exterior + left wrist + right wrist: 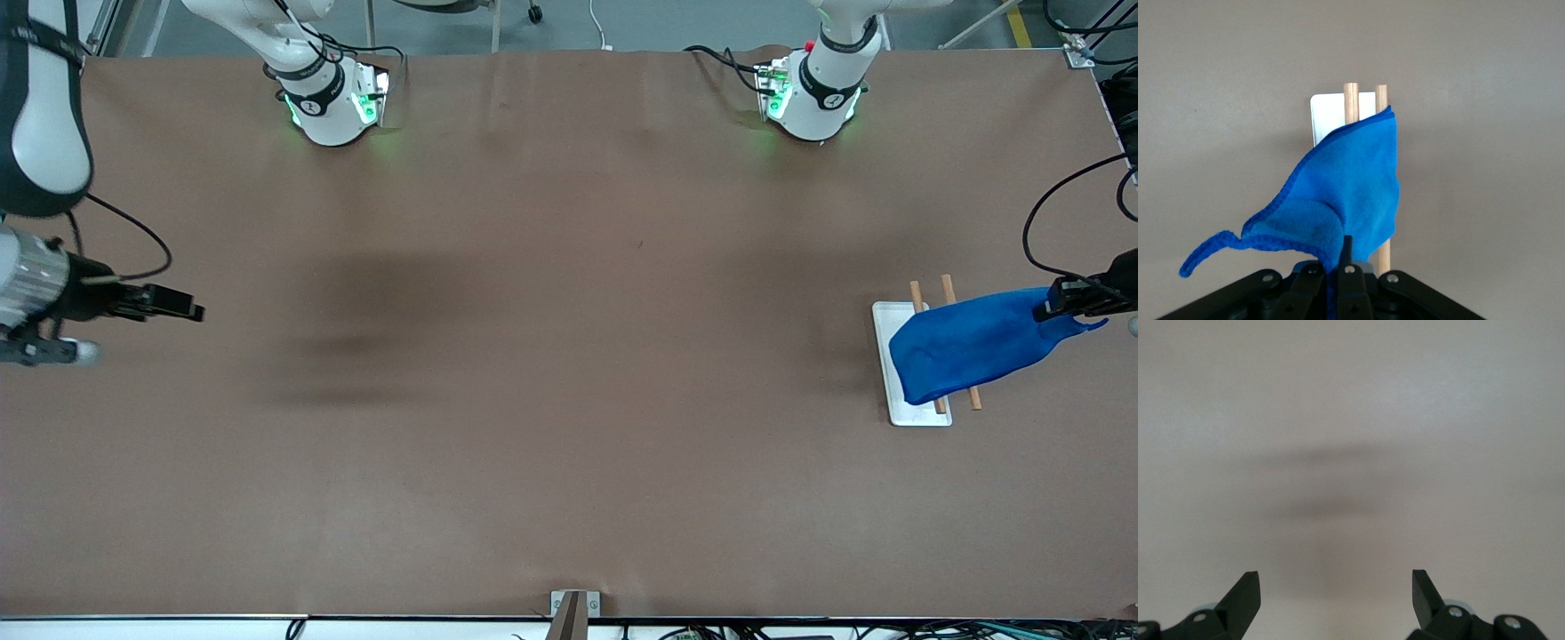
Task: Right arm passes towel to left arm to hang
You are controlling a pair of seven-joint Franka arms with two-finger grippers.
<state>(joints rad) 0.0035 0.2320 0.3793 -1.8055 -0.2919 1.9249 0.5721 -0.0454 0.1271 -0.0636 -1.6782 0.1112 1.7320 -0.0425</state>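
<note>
Front view: the left gripper (1058,302) pinches the blue towel (969,342), draped across two wooden rods (960,342) over a white tray (889,356) at the left arm's end of the worktop (569,400).

Left wrist view: fingers clamp the towel's edge.

Right wrist view: the right gripper (1336,593) moves, spread wide and empty, over bare worktop.

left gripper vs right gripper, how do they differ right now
The left gripper is shut on the blue towel; the right gripper holds nothing, its jaws wide open.

The left gripper is over the wooden rack on its white tray, at the left arm's end of the table; the right gripper moves over bare table at the right arm's end.

Both are black, two-fingered.
</note>
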